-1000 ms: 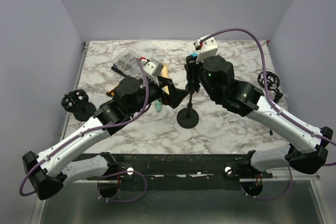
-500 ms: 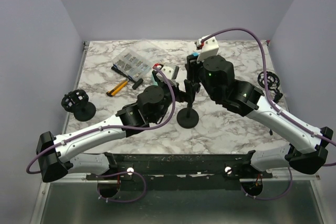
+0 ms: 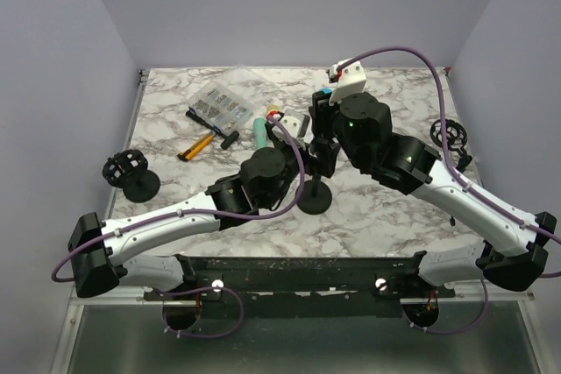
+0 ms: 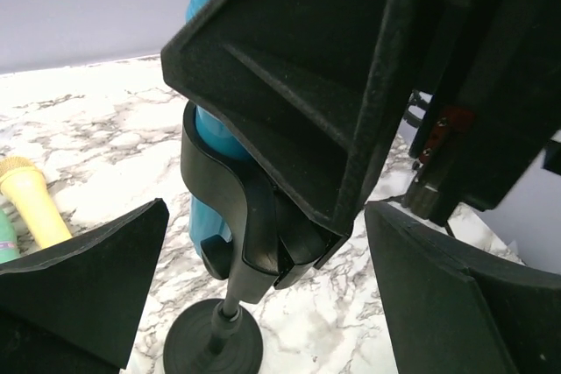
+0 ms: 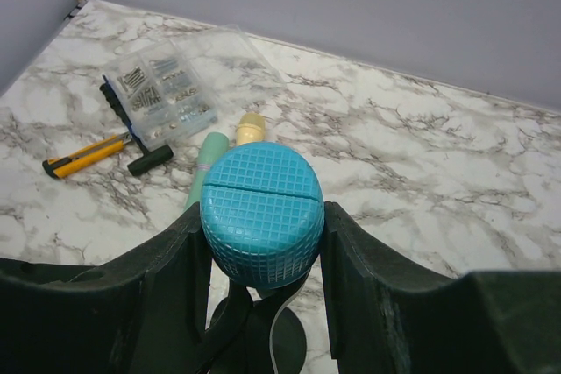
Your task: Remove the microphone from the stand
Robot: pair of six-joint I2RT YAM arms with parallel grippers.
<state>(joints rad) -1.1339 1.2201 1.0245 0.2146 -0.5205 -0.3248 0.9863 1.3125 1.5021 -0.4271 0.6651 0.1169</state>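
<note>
A blue microphone (image 5: pixel 261 213) sits upright in the clip of a black stand (image 4: pixel 238 243) with a round base (image 3: pixel 313 196). My right gripper (image 5: pixel 263 243) is shut on the microphone's gridded head, one finger pressing each side. In the top view it (image 3: pixel 323 133) is directly above the stand. My left gripper (image 4: pixel 263 304) is open beside the stand, with the stand's pole and clip showing between its spread fingers (image 4: pixel 83 282). In the top view it (image 3: pixel 302 153) is just left of the pole. The microphone's body (image 4: pixel 210 142) shows behind the clip.
A green microphone (image 3: pixel 260 131) and a yellow one (image 5: pixel 251 127) lie behind the stand. A clear parts box (image 3: pixel 219 104), a black tool (image 3: pixel 219 129) and a yellow knife (image 3: pixel 197 145) lie at back left. Two more black stands are at left (image 3: pixel 127 172) and right (image 3: pixel 449 135).
My left arm has swung right, away from the loose items, and brought its gripper up to the stand. My right gripper has stayed at the microphone.
</note>
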